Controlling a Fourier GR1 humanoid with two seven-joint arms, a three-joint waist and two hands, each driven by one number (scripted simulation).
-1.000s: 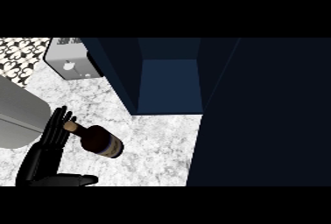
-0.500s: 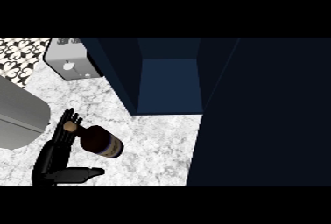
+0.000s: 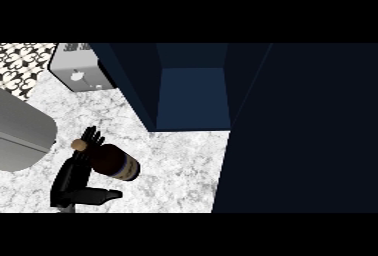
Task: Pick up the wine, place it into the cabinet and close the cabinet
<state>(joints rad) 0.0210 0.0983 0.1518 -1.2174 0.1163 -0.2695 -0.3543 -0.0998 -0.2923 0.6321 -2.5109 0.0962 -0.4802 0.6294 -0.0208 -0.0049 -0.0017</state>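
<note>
Flat, even brightness across the pale counter (image 3: 177,170), the navy cabinet (image 3: 303,125) at right almost black in shade

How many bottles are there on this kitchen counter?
1. A dark brown wine bottle with a tan top sits on the white marble counter beside the robot's black left hand, at lower left. The big dark cabinet door could hide others.
</note>
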